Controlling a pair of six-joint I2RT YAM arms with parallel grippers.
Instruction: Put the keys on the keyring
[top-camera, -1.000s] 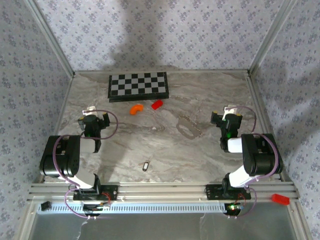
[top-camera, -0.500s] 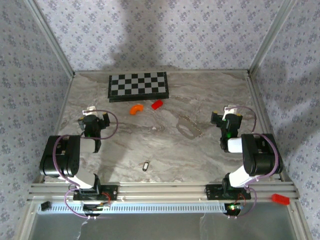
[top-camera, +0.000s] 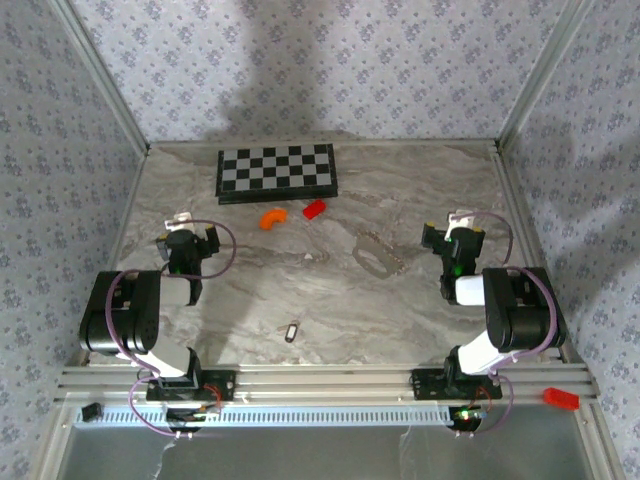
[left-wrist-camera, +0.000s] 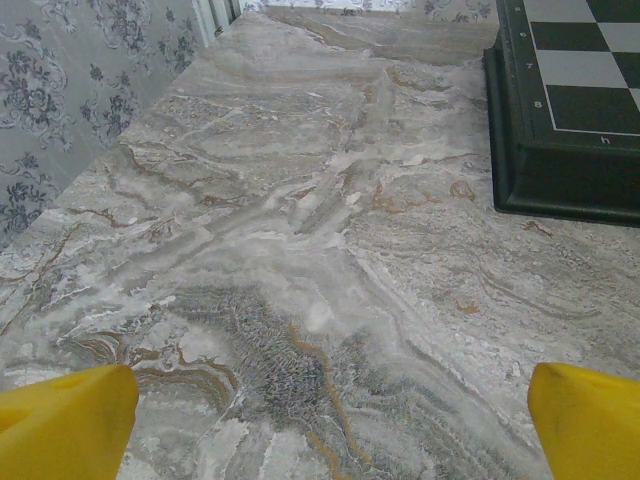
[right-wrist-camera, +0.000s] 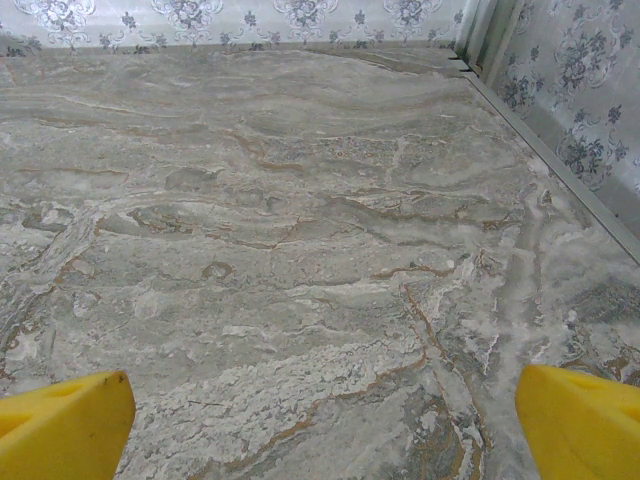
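Keyring (top-camera: 374, 258), thin silvery oval loop, lies on veined marble table (top-camera: 430, 300).

The left arm (top-camera: 130, 318) and right arm (top-camera: 512, 315) had bulky black joints, white links and looping purple cables, while the left claw (left-wrist-camera: 328, 420) and right claw (right-wrist-camera: 322, 420) bore bright yellow fingertips.

Small dark keys (top-camera: 291, 332) lie well apart from silvery keyring (top-camera: 375, 258).
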